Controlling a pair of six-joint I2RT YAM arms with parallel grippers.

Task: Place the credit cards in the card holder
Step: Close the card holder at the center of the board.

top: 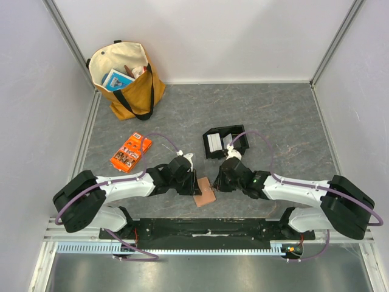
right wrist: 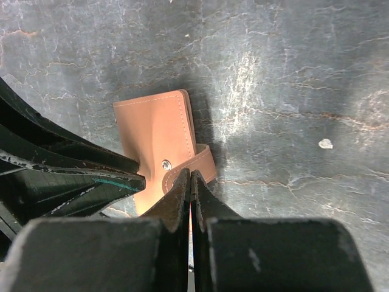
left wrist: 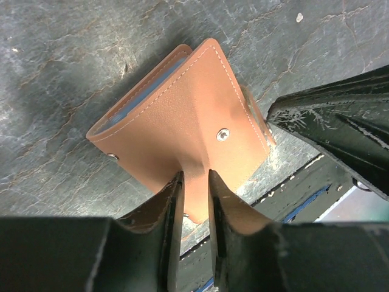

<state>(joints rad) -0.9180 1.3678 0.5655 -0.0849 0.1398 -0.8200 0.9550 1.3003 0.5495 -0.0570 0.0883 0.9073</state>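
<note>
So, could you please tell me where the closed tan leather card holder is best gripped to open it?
I'd pinch the brown strap of the tan-brown leather card holder: it bulges clear of the flat cover. Come at that edge from the side where the right claw is.

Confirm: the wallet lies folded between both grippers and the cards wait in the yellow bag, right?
Not the bag: the top view shows the cards in the black tray. The wallet does lie folded between the left gripper and right gripper.
</note>
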